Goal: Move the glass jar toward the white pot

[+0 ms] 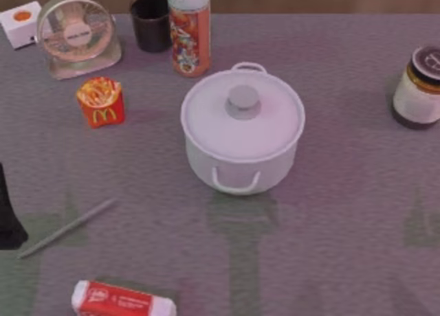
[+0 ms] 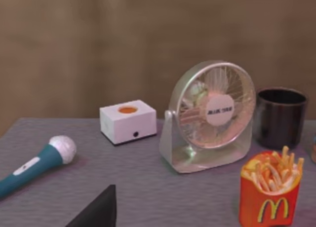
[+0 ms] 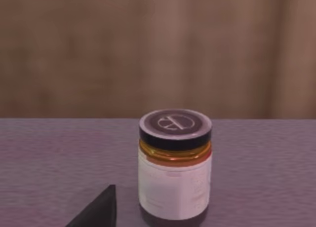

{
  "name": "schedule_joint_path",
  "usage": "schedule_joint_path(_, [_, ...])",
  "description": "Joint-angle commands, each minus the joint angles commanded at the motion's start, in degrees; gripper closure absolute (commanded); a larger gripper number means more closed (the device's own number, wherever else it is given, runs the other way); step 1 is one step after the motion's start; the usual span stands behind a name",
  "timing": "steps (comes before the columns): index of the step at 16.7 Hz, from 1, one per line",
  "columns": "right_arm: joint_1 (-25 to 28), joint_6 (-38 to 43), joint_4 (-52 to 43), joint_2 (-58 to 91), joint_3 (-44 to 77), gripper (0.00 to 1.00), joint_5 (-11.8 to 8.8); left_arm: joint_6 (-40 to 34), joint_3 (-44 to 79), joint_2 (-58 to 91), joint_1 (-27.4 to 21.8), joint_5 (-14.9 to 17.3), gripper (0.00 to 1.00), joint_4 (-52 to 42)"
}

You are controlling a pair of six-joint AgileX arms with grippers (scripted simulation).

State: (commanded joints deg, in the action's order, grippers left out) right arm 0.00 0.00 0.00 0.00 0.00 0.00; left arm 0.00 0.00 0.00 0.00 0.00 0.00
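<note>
The glass jar [image 1: 419, 88] is seen standing upright at the right edge of the table [image 1: 344, 213], well apart from the white pot [image 1: 242, 127], which is placed near the table's middle with its lid on and its grey knob uppermost. In the right wrist view the glass jar [image 3: 175, 164] is shown alone on the table surface, its dark lid, amber band and white label facing the camera; only a dark tip of the right gripper [image 3: 96, 209] is caught at the frame's edge, clear of the jar, and whether its fingers are apart or together cannot be told. The left arm [image 1: 9, 213] is seen only as a dark shape at the left edge of the table, and the left gripper [image 2: 96, 209] likewise shows just a dark tip, so its fingers cannot be judged either. Along the far side are set a small white box [image 1: 20, 23], a round desk fan [image 1: 75, 34], a dark cup [image 1: 151, 22] and a tall orange-patterned can [image 1: 190, 31]. A red carton of fries [image 1: 100, 102] is placed in front of the fan. A thin grey stick [image 1: 67, 228] and a red and white packet [image 1: 124, 301] lie on the near left part. A teal microphone [image 2: 37, 163] is seen in the left wrist view.
</note>
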Motion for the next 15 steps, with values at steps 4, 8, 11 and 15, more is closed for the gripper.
schedule_joint_path(4, [-0.08, -0.25, -0.82, 1.46, 1.5, 0.0, 0.07, 0.0, 0.0, 0.0, 0.0, 0.0, 0.0, 0.0])
schedule_joint_path(8, [-0.24, -1.93, -6.16, 10.79, 10.66, 0.0, 0.15, 0.0, 0.0, 0.0, 0.0, 0.0, 0.0, 0.0])
schedule_joint_path(11, [-0.16, -4.07, -13.0, 22.53, 21.87, 0.0, -0.03, 0.0, 0.0, 0.0, 0.0, 0.0, 0.0, 0.0])
schedule_joint_path(15, [0.1, -7.73, -24.91, 42.76, 41.06, 0.0, -0.48, 0.0, 0.0, 0.0, 0.0, 0.0, 0.0, 0.0])
